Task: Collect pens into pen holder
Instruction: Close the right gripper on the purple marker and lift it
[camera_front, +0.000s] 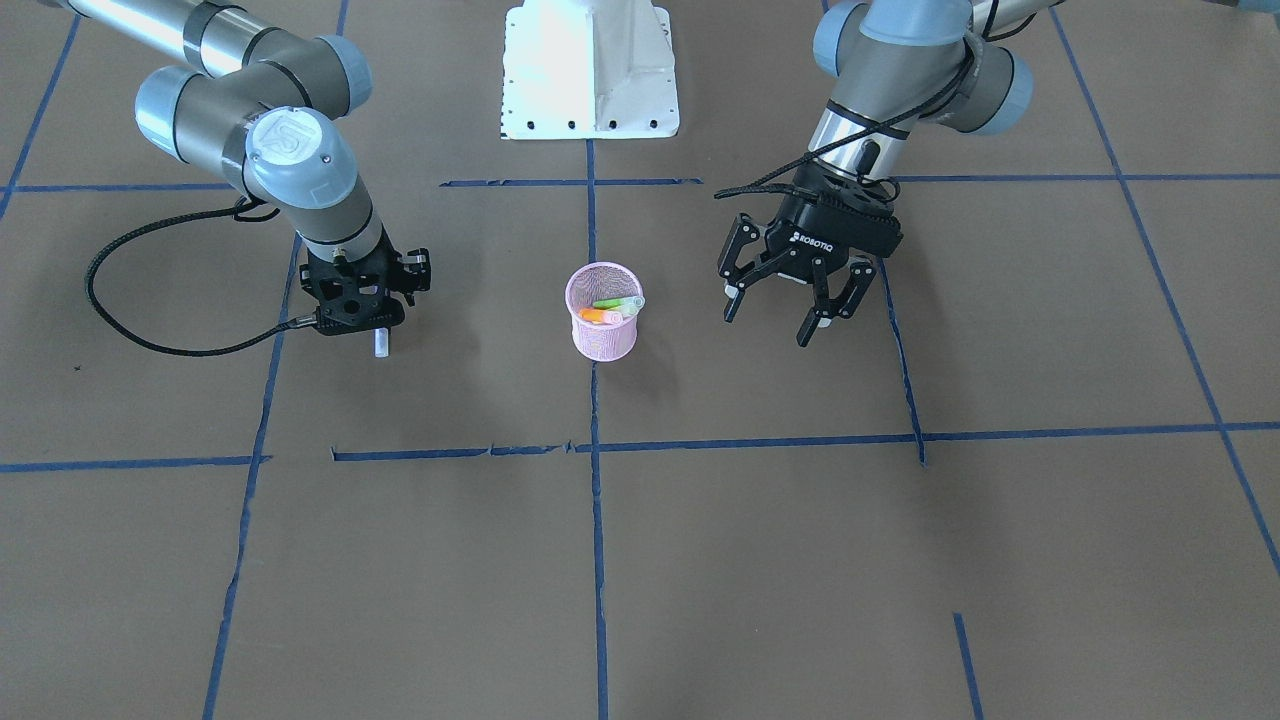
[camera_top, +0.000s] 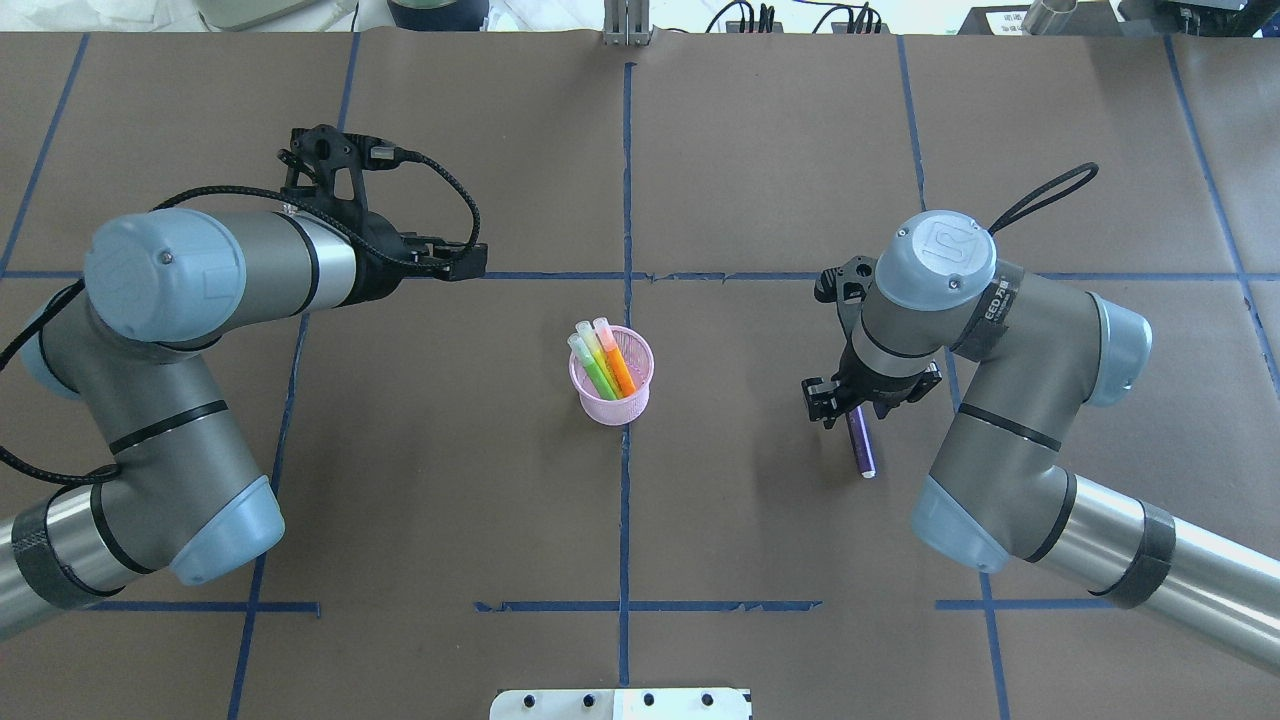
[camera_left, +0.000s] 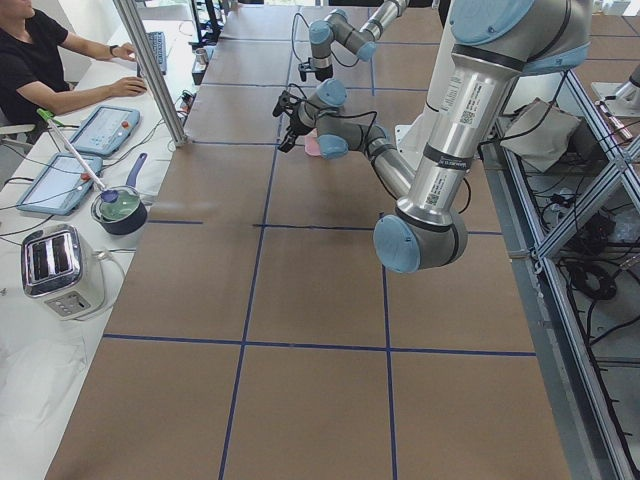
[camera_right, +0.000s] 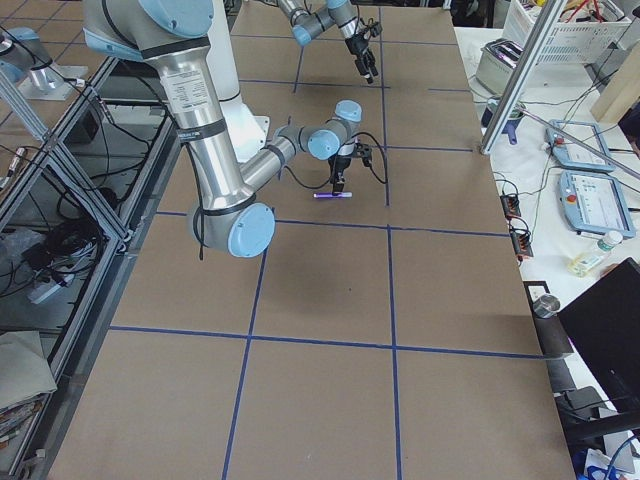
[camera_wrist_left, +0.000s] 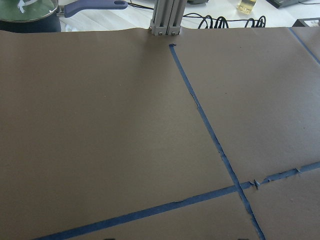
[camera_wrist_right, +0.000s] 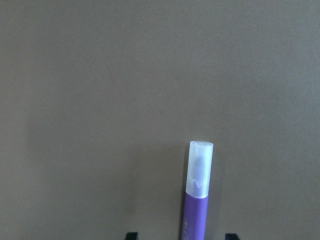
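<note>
The pink mesh pen holder (camera_front: 603, 335) (camera_top: 612, 400) stands upright at the table's middle. In it lean an orange pen (camera_top: 620, 368), a green pen (camera_top: 598, 375) and a yellowish one, caps up. The purple pen (camera_top: 861, 445) (camera_wrist_right: 197, 200) lies flat on the table to the robot's right, and its pale cap (camera_front: 380, 345) points away from the robot. My right gripper (camera_front: 362, 325) (camera_top: 845, 405) (camera_wrist_right: 180, 236) points down, low over that pen. It is open, with a fingertip on either side of the pen. My left gripper (camera_front: 768, 328) (camera_top: 460, 262) hangs open and empty above the table, beside the holder.
The white robot base plate (camera_front: 590, 80) sits at the table's robot side. Blue tape lines (camera_front: 597, 560) cross the brown table. Beyond the far edge are a metal post (camera_wrist_left: 165, 17) and a blue pan (camera_wrist_left: 30, 10). An operator (camera_left: 40, 60) sits at a side bench.
</note>
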